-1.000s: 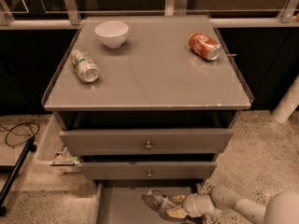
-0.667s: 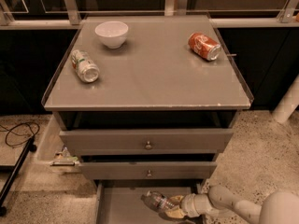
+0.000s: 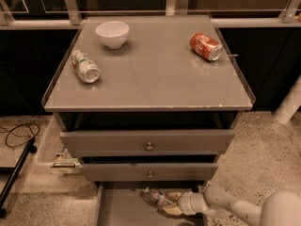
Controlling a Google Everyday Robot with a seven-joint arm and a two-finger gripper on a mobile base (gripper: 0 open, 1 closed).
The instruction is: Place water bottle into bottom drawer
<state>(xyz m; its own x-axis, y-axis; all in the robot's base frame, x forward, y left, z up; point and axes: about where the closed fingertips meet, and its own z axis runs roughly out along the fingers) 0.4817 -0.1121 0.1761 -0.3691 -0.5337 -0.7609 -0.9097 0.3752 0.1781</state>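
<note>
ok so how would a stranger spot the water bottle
Find the grey cabinet, then its open bottom drawer. There the gripper holds the water bottle: clear ribbed plastic, unlike the green-and-white can and orange-red soda can up top.

Counter [image 3: 155, 88]: grey metal, smooth, dull sheen. Bottom drawer [image 3: 120, 211]: matt grey metal floor. Water bottle [image 3: 155, 198]: clear ribbed plastic, glossy. Gripper [image 3: 167, 203], lower centre of frame: pale yellowish matt fingers [image 3: 174, 196] clamped on the water bottle. Bowl [image 3: 112, 34]: smooth glossy white.
</note>
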